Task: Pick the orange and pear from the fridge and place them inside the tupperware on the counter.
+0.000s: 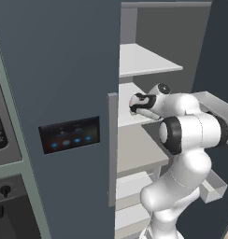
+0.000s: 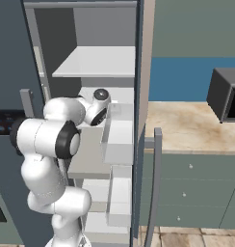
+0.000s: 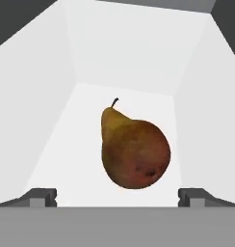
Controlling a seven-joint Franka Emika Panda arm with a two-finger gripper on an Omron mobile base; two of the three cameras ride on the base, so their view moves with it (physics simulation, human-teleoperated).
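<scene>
The fridge [image 1: 64,70] stands with its right-hand door swung open, and white shelves [image 1: 146,60] show inside the open compartment. A vertical grey handle [image 1: 112,149] runs down the edge of the closed left door, which carries a small black panel [image 1: 69,135] with blue lights. Door bins [image 2: 120,135] line the inside of the open door.

The counter [image 2: 191,128] lies to the right of the fridge in the right base view, above grey-green drawers [image 2: 191,193] and below a blue wall strip [image 2: 187,79]. A dark appliance [image 2: 225,96] sits at the counter's right end, against the wall.

The arm [image 1: 190,135] rises in front of the fridge and reaches into the open compartment at middle shelf level; its wrist is just past the shelf's front edge.

The pear [image 3: 134,152] rests on a white shelf floor [image 3: 76,154] in the hand view, nearer the right side wall and forward of the back wall. It is brownish with a narrow stemmed end pointing toward the back wall; the broad end faces the camera.

The gripper [image 3: 117,195] is released, with the jaws spread wide. One fingertip [image 3: 40,197] sits low left and the other low right, and the pear lies ahead between them, touching neither.
</scene>
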